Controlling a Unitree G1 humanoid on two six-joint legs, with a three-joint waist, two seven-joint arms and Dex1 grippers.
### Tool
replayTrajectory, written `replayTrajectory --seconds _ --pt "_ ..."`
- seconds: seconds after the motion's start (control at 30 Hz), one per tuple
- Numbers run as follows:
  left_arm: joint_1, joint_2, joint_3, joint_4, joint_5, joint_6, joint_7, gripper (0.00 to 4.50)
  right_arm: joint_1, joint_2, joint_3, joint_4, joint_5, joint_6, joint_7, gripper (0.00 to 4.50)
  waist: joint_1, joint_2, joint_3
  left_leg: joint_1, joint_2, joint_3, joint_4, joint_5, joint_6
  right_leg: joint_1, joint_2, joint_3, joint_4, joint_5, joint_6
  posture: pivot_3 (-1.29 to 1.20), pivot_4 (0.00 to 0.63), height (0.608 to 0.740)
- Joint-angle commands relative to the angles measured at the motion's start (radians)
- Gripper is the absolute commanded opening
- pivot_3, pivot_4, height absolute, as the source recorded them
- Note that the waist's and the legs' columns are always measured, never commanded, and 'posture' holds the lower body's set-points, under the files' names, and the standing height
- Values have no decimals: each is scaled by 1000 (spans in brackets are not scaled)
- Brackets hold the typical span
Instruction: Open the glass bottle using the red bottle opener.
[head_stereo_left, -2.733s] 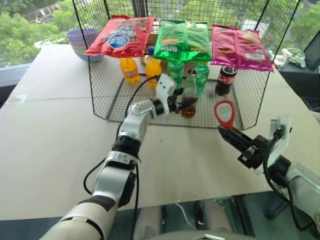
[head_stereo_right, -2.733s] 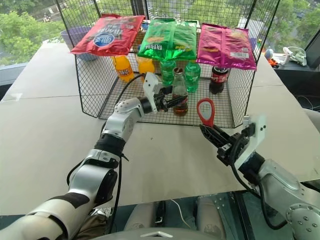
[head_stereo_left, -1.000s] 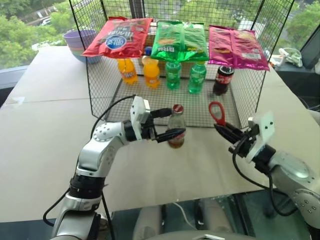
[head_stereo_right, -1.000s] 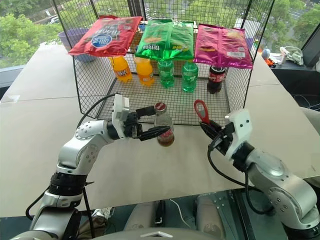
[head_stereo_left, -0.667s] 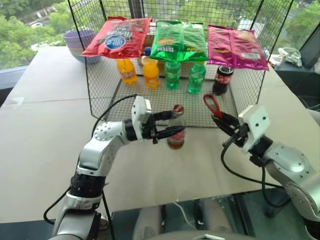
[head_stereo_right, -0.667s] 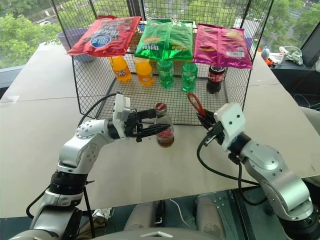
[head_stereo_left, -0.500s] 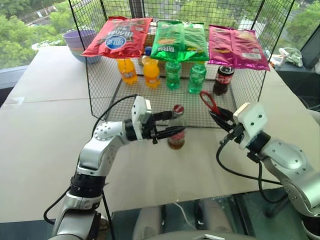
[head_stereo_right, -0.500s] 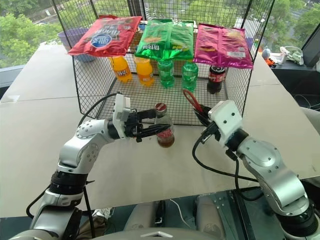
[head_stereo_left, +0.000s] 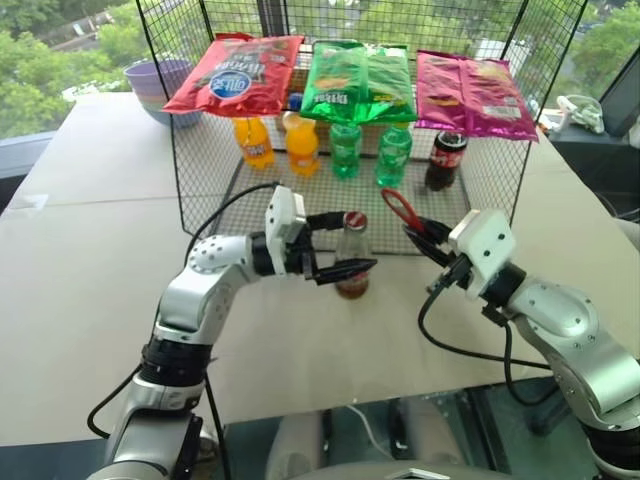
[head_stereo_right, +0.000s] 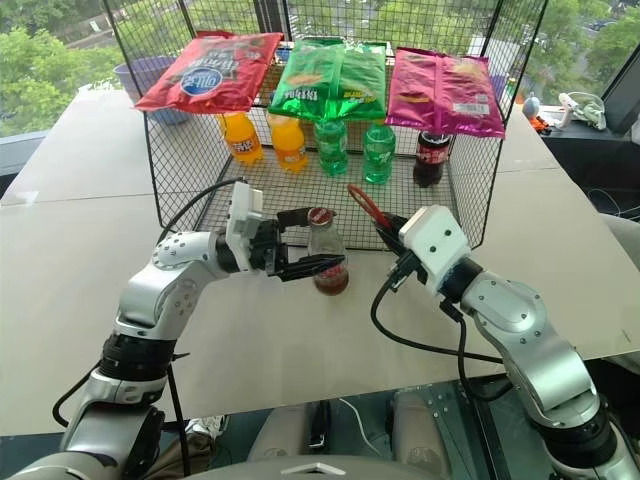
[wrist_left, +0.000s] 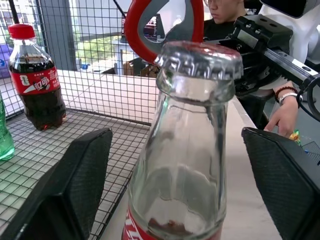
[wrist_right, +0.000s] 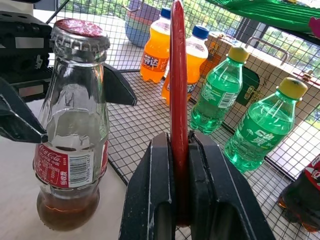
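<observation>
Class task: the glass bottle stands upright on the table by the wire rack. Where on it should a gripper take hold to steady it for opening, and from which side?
Grip the glass bottle around its wider labelled body, below the narrow neck, coming in level from the robot's left, where the left gripper already straddles it with open jaws. That leaves the crown cap free for the red bottle opener, which approaches from the right.

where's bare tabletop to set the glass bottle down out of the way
Free: the pale tabletop beside the wire mesh rack, and the near strip before the clear glass bottle. Crowded: the rack floor by the green plastic bottles, orange soda bottles and dark cola bottle.
</observation>
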Motion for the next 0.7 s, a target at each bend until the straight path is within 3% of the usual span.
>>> replayTrajectory --seconds 0.03,0.13,0.2,0.23,0.27,0.53,0.7 --pt "-23 1 -7 -6 1 -11 -17 4396 -16 6 -22 -26 -13 -4 8 0 0 0 0 0 0 0 0 0 0 0 0 0 0 0 0 0 150 740" --pt "-28 9 -18 2 4 -10 -30 3639 -12 10 -25 -33 -19 0 8 0 -1 0 0 0 0 0 0 0 0 0 0 0 0 0 0 0 150 740" --pt "-29 14 -26 5 8 -8 -40 2965 -10 12 -26 -36 -22 0 8 0 -1 0 0 0 0 0 0 0 0 0 0 0 0 0 0 0 150 740" --pt "-29 14 -29 6 11 -9 -43 2278 -9 13 -26 -37 -24 -1 9 0 -1 0 0 0 0 0 0 0 0 0 0 0 0 0 0 0 150 740" --pt "-30 13 -31 7 12 -9 -43 2038 -9 14 -25 -38 -26 -3 10 0 -1 0 0 0 0 0 0 0 0 0 0 0 0 0 0 0 150 740" --pt "-31 12 -30 4 11 -5 -43 2041 -14 5 5 -28 -85 -60 43 0 -1 0 0 0 0 0 0 0 0 0 0 0 0 0 0 0 150 740" --pt "-35 11 -28 5 11 -5 -42 2041 -26 -3 70 24 -206 -181 64 0 -1 0 0 0 0 0 0 0 0 0 0 0 0 0 0 0 150 740"
